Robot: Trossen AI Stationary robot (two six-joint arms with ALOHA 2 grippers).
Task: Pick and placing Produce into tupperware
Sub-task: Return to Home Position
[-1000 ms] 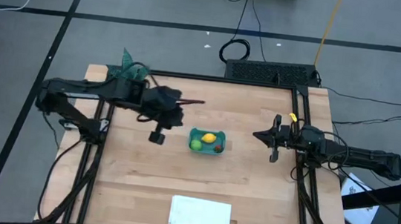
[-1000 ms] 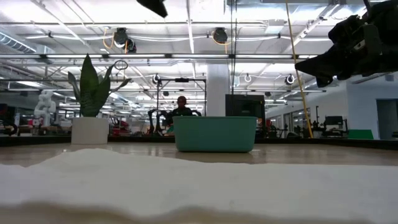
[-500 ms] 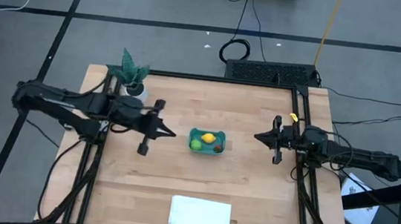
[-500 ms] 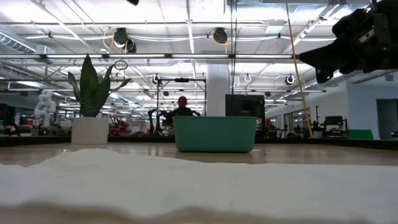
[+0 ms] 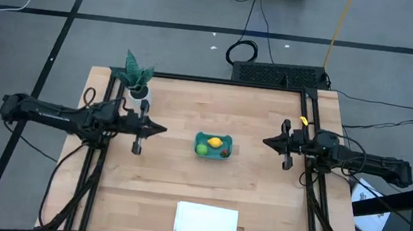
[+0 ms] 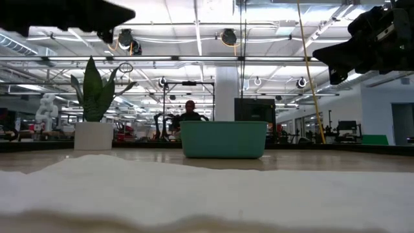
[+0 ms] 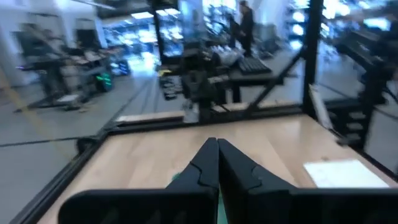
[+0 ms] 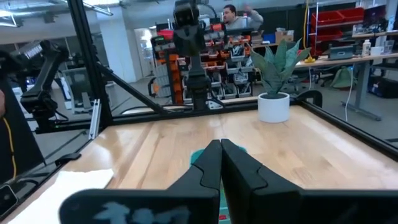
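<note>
The teal-blue tupperware (image 5: pixel 213 145) stands mid-table, its side wall facing the low view (image 6: pixel 223 139). Inside it lie the yellow lemon piece (image 5: pixel 215 141), the lime-green piece (image 5: pixel 201 149) and the small red piece (image 5: pixel 223 153). My left gripper (image 5: pixel 163 130) hovers left of the tub, shut and empty; its closed fingers show in the left wrist view (image 7: pixel 216 155). My right gripper (image 5: pixel 265 142) waits right of the tub, shut and empty, its fingers pointing at the tub in the right wrist view (image 8: pixel 220 155).
A green potted plant (image 5: pixel 137 77) stands at the far left corner. A flat white sheet (image 5: pixel 206 222) lies near the table's near edge. A black frame (image 5: pixel 308 134) runs along the table's sides. A person shows in the room beyond the table (image 6: pixel 189 111).
My left arm has drawn back from beside the tub toward the table's left edge, levelling out, its gripper now pointing toward the tub. My right arm has kept still. The tub and the three pieces have stayed in place.
</note>
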